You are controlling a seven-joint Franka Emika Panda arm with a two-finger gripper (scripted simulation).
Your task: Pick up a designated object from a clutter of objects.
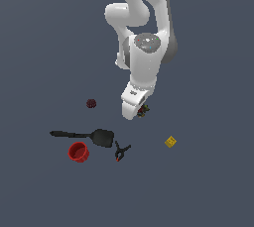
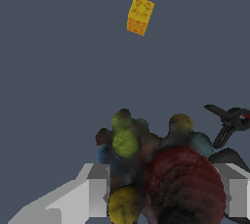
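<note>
The designated object, a knobbly multicoloured lump with red, blue and yellow-green bits, sits between my gripper's two grey fingers, which press against its sides. In the exterior view the lump peeks out from under the white hand; the gripper itself is mostly hidden by the hand. Whether the lump is off the floor cannot be told. The rest of the clutter lies around: dark-red ball, black spatula, red cup, black clamp, yellow cube.
In the wrist view the yellow cube lies well apart from the lump, and the black clamp lies close beside one finger. The floor is plain dark grey. The arm's white links rise above the hand.
</note>
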